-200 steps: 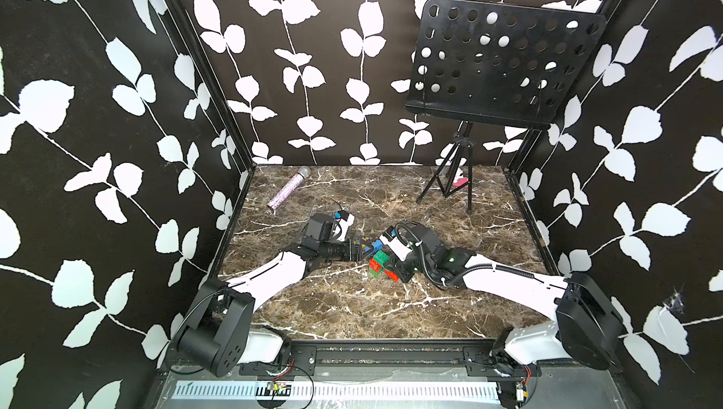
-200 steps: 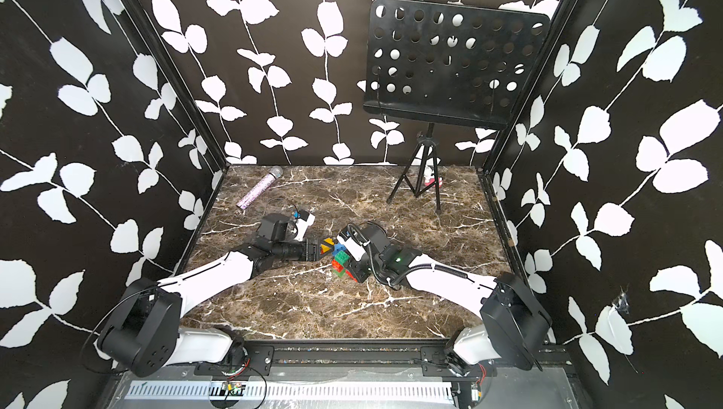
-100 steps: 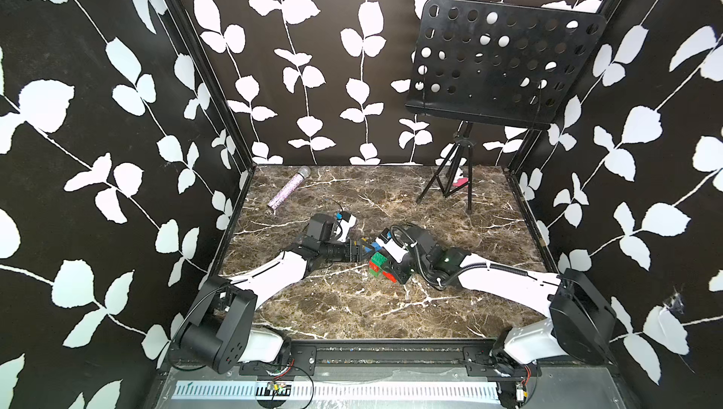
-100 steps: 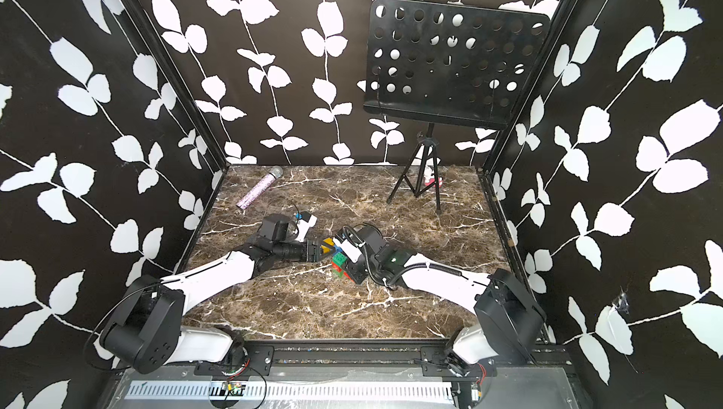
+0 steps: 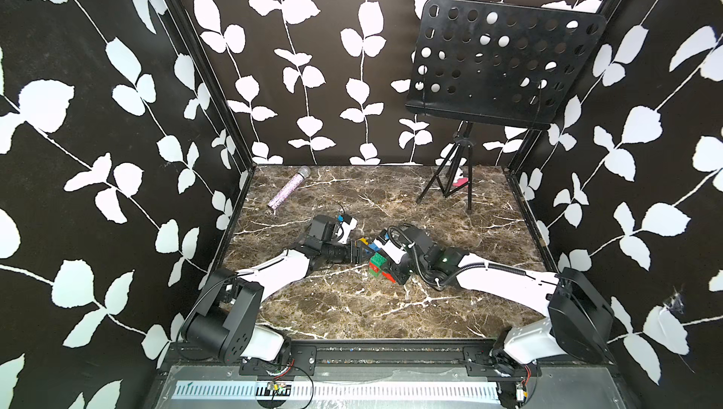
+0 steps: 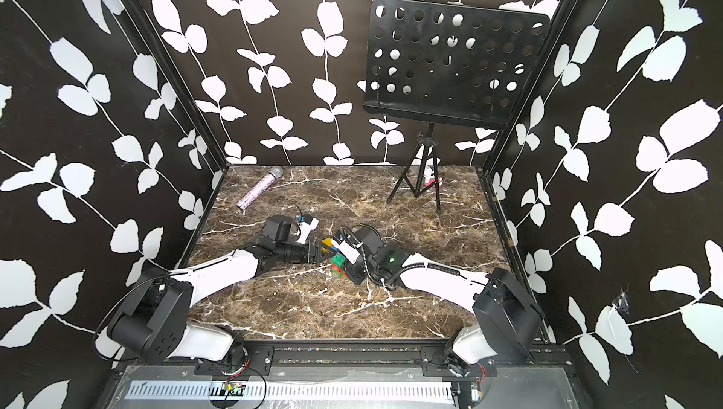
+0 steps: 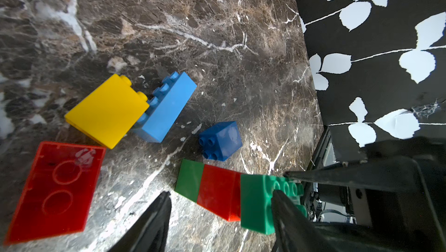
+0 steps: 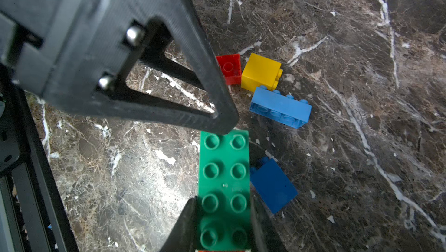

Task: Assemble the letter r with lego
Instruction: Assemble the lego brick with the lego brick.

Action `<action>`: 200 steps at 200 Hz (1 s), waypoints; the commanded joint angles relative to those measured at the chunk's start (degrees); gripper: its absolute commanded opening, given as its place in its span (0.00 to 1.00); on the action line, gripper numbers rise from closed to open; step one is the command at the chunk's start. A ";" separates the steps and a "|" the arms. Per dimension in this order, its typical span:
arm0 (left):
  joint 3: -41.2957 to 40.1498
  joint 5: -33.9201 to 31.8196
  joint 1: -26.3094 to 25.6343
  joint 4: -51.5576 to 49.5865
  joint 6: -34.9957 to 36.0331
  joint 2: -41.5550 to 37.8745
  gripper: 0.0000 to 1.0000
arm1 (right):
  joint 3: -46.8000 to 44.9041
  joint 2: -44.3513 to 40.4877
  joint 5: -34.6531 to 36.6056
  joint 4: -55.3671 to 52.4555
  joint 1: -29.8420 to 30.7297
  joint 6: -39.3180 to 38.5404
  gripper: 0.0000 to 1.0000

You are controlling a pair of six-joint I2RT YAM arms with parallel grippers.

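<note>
Left tool (image 7: pixel 220 194): part-way open, set astride the brick stack (image 5: pixel 376 262); one finger (image 7: pixel 284 217) lying over the studded face of the long green brick (image 7: pixel 255 205), the other finger (image 7: pixel 154 221) standing apart from the stack, bare bench (image 7: pixel 193 33) showing in the gap; no grip on anything.
Left tool, seen from the right wrist: fingertip (image 8: pixel 223 123) touching the far end of the long green brick's studs.
Right tool (image 8: pixel 224 226): closed on the long green brick, one finger (image 8: pixel 185 224) pressed to each long side at the near end; jaws as far apart as the brick is wide.
Brick stack: long green brick at the stud end, middle red brick (image 7: pixel 218 193) under it, small green brick (image 7: pixel 189 179) at the base; near mid-bench between the two tools in both top views; resting on the bench or lifted, cannot tell.
Loose red brick (image 7: pixel 55 188): hollow underside up, flat on the bench, just beside the yellow brick (image 7: pixel 108 111).
Yellow brick: on its side, studs turned toward the light blue brick (image 7: pixel 166 108), close against it.
Light blue brick: long, lying on its side.
Blue brick (image 7: pixel 220 141): small, tipped over with studs sideways, just beside the stack, apart from the light blue brick.
Back of the bench: music stand (image 5: pixel 504 62) on its tripod toward the right rear; glittery microphone (image 5: pixel 287 190) lying toward the left rear; both well apart from the bricks.
</note>
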 commanded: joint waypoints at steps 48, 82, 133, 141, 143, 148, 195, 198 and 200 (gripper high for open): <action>-1.04 1.14 0.10 0.21 0.91 0.09 0.63 | 2.10 1.12 1.31 -1.82 0.63 -0.65 0.25; -1.44 1.17 0.08 0.15 1.00 0.27 0.61 | 2.81 1.03 2.04 -3.22 0.61 -0.86 0.25; -2.19 -0.98 0.09 0.93 0.82 -3.67 0.67 | 3.68 1.82 2.19 -4.51 0.63 -0.96 0.25; -2.25 -1.20 0.11 1.09 0.90 -4.29 0.68 | 3.85 1.89 2.32 -4.76 0.67 -0.96 0.24; -2.26 -1.20 0.09 1.17 0.87 -4.41 0.68 | 3.86 1.87 2.24 -4.74 0.64 -0.92 0.24; -2.27 -1.20 0.09 1.27 0.84 -4.73 0.69 | 3.91 1.90 2.19 -4.80 0.62 -0.95 0.24; -2.60 1.12 0.09 5.42 -0.15 -4.99 0.71 | 4.17 1.99 2.26 -5.17 0.63 -0.83 0.24; -2.61 1.47 0.09 5.63 -0.23 -4.92 0.71 | 4.18 2.03 2.25 -5.17 0.63 -0.87 0.24; -2.62 1.62 0.09 5.80 -0.23 -4.81 0.71 | 4.16 2.08 2.26 -5.22 0.63 -0.83 0.24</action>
